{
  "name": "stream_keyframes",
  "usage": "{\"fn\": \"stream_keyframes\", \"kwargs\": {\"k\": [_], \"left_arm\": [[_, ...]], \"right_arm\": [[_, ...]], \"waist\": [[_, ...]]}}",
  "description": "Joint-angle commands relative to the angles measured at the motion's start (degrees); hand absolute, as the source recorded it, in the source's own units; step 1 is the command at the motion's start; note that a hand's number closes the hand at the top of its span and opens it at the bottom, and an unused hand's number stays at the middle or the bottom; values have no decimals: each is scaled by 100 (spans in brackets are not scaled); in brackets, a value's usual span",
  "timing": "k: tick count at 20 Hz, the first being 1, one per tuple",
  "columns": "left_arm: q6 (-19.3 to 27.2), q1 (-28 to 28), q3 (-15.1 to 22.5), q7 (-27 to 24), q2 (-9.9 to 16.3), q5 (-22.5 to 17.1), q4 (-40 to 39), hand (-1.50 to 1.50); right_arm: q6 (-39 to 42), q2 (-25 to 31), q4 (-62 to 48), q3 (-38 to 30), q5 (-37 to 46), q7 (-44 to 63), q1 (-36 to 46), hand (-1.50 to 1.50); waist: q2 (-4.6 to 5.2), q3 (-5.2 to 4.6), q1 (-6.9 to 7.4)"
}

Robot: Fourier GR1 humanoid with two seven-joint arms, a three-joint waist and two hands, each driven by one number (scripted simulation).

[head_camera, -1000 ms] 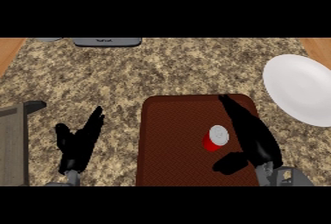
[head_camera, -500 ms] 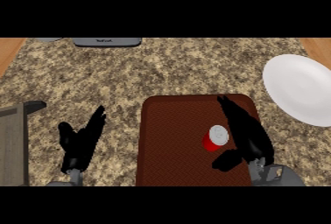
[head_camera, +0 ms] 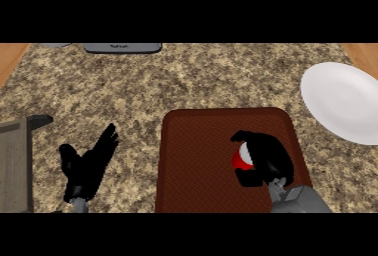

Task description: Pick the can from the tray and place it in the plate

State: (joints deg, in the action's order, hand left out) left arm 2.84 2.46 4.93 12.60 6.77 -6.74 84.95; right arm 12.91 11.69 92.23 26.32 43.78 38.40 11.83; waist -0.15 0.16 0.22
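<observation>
A red can (head_camera: 240, 157) with a pale top stands on the brown tray (head_camera: 199, 150) at the lower middle of the head view. My right hand (head_camera: 264, 157) has its fingers and thumb curled round the can, so only a sliver of red and white shows at the hand's left side. The white plate (head_camera: 343, 100) lies on the counter to the upper right of the tray, partly cut by the view's edge. My left hand (head_camera: 88, 167) rests open on the counter left of the tray, fingers pointing up.
A grey wooden rack (head_camera: 16, 160) sits at the left edge beside my left hand. A dark grey appliance (head_camera: 122, 48) stands at the counter's far edge. Speckled counter top stretches between the tray and the back.
My right hand's fingers have curled in round the can, which showed more of its white top before. The left hand has stayed put.
</observation>
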Motion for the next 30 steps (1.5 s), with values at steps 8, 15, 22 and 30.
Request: {"fn": "stream_keyframes", "kwargs": {"k": [8,15,22,30], "left_arm": [[91,-208,-74,-322,-278,288,-710,0],[-147,30,-174,-133,-46,92,-280,0],[-93,-237,-180,210,-95,62,-160,0],[-232,-85,-318,-180,-86,6,-481,0]], "right_arm": [[-141,-86,69,11,881,-544,-195,150],[-2052,-600,-317,-320,1521,-888,178,150],[-3129,-956,209,-222,2796,-7,54,150],[-4410,-1092,636,-960,2538,249,-238,150]], "waist": [[12,-17,-37],[20,-15,0],[1,-16,-66],[18,-15,-66]]}}
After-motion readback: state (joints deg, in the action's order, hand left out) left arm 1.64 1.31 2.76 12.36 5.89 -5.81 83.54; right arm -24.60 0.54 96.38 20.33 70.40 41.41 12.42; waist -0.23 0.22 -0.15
